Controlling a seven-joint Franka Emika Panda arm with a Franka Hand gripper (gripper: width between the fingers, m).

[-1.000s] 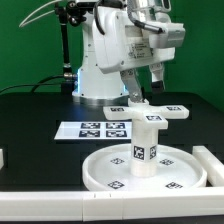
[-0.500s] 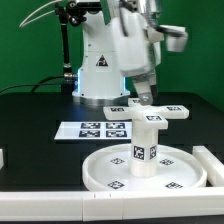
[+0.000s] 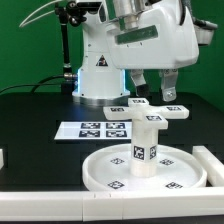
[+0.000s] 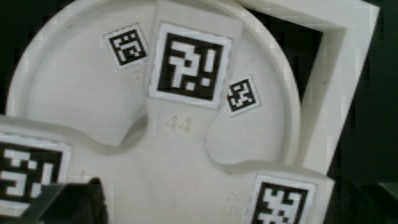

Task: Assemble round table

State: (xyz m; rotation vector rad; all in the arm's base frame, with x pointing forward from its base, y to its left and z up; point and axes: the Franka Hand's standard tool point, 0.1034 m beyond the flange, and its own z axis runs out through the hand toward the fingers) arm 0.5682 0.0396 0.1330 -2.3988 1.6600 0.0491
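Note:
The round table stands assembled near the front: the rimmed disc top (image 3: 105, 172) lies flat, the short leg (image 3: 147, 140) stands upright on its middle, and the cross-shaped foot (image 3: 150, 108) sits on the leg. My gripper (image 3: 152, 88) hangs just above the foot, open, with one finger at each side and nothing between them. In the wrist view the foot (image 4: 160, 170) fills the near part and the disc top (image 4: 89, 95) lies beyond it. Two dark fingers show at the edge.
The marker board (image 3: 100, 129) lies behind the disc top toward the exterior view's left. White edge bars stand at the right (image 3: 212, 160) and far left (image 3: 3, 157) of the table. The arm's white base (image 3: 95, 70) is at the back.
The hand has turned about its axis above the foot, so both fingers now show spread apart. The foot, leg and disc top have not moved.

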